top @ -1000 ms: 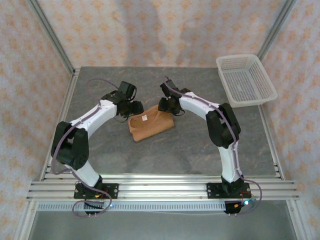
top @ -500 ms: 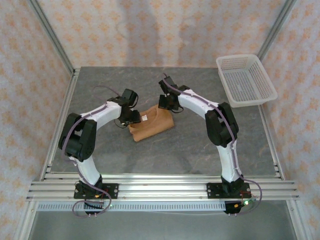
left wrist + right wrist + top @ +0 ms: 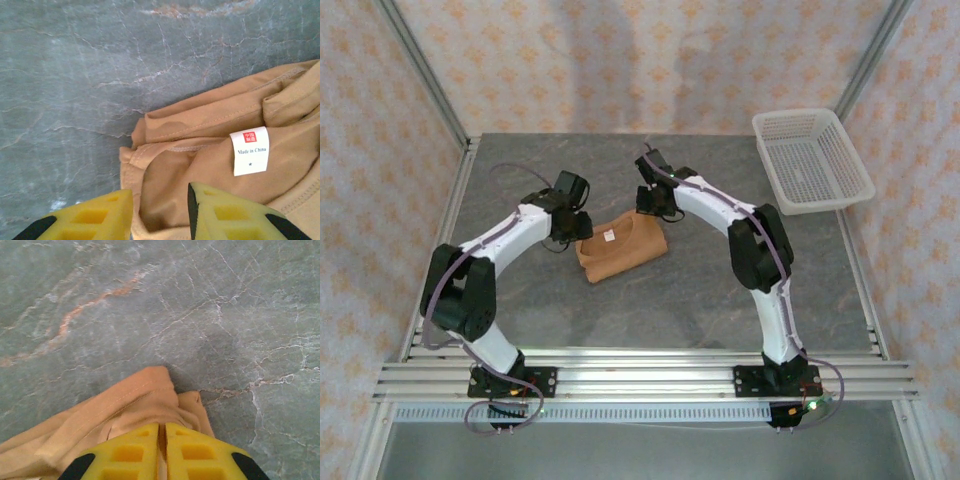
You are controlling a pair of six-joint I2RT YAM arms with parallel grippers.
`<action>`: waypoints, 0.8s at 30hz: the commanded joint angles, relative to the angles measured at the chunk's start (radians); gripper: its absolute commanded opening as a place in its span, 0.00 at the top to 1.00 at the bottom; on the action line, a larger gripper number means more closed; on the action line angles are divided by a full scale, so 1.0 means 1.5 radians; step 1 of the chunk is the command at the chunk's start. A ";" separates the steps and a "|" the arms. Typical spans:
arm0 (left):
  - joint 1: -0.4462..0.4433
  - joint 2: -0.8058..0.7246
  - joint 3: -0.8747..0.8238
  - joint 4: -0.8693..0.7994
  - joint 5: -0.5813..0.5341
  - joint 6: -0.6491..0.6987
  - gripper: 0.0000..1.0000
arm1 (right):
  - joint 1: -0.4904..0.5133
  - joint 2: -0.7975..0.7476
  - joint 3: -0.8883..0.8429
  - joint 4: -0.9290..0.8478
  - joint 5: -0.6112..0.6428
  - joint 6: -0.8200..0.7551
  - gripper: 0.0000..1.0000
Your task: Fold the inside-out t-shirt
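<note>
Folding looks midway, I judge: right gripper [image 3: 161,429] pinches the inside-out t-shirt [image 3: 623,247] at its far edge; left gripper [image 3: 159,199] is partly open over the neckline.

**Arms.** Left arm [image 3: 510,232] and right arm [image 3: 712,208]: white shells alternating with bulky black joint housings. A thin purple cable [image 3: 442,290] follows each arm (looping loose beside the black base plates [image 3: 505,381]). Left tool [image 3: 160,200] and right tool [image 3: 162,427] carry yellow fingers [image 3: 225,215] with moulded rectangular pockets and black outer corners.
</note>
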State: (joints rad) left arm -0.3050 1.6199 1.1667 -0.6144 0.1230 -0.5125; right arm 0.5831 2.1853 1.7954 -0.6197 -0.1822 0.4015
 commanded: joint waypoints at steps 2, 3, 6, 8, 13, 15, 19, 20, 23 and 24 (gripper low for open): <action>-0.028 -0.089 -0.060 0.039 -0.008 -0.100 0.63 | -0.009 -0.016 0.003 -0.053 0.007 -0.008 0.60; -0.042 -0.103 -0.084 0.079 0.009 -0.132 0.63 | -0.009 -0.039 -0.009 -0.051 0.003 -0.008 0.54; -0.099 -0.105 -0.134 0.197 0.039 -0.219 0.63 | -0.012 -0.114 -0.060 -0.039 0.009 0.002 0.47; -0.137 -0.082 -0.140 0.260 0.035 -0.255 0.64 | -0.023 -0.159 -0.101 -0.023 0.005 0.014 0.46; -0.195 0.026 -0.077 0.321 0.036 -0.297 0.65 | -0.078 -0.250 -0.232 0.038 -0.019 0.058 0.46; -0.204 0.070 -0.035 0.282 0.045 -0.267 0.65 | -0.092 -0.269 -0.262 0.049 -0.028 0.061 0.46; -0.185 0.128 0.031 0.124 0.033 -0.147 0.64 | -0.102 -0.288 -0.282 0.043 -0.030 0.050 0.46; -0.174 0.136 0.032 0.106 0.044 -0.122 0.64 | -0.104 -0.291 -0.286 0.046 -0.030 0.050 0.46; -0.136 0.147 0.015 0.076 0.093 -0.045 0.63 | -0.109 -0.294 -0.288 0.049 -0.037 0.049 0.46; -0.125 0.150 0.012 0.065 0.112 -0.022 0.63 | -0.110 -0.293 -0.286 0.049 -0.039 0.049 0.46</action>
State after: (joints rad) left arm -0.5407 1.8282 1.1900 -0.3862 0.2344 -0.6987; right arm 0.4198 1.7748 1.3674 -0.5671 -0.2333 0.4709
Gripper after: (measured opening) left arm 0.368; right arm 0.541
